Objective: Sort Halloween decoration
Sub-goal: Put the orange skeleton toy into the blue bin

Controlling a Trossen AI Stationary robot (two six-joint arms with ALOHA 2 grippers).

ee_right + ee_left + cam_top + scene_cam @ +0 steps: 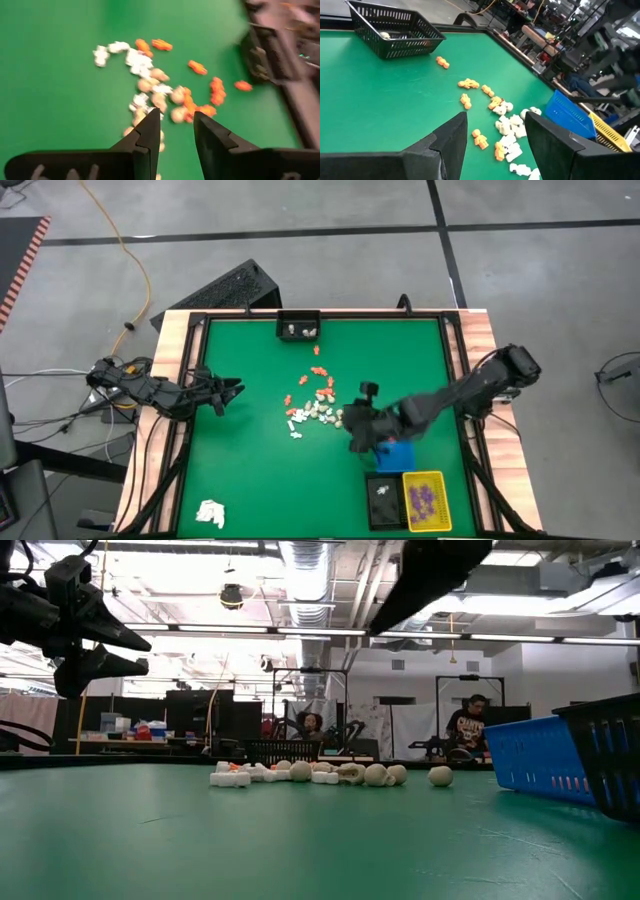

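The Halloween decoration (315,405) lies scattered on the middle of the green table as tiny orange, white and cream pieces. It also shows in the low view (320,775), the left wrist view (502,127) and the right wrist view (165,95). My right gripper (355,428) (176,127) hovers open just right of the pile, with nothing between its fingers. My left gripper (232,391) (495,135) is open and held above the table's left part, pointing toward the pile. In the low view it hangs high up (125,650).
A black tray (298,326) (395,30) with a few pieces stands at the far edge. A blue tray (397,453) (540,760), a black tray (383,500) and a yellow tray (427,500) holding purple pieces sit near right. A white wad (210,513) lies near left.
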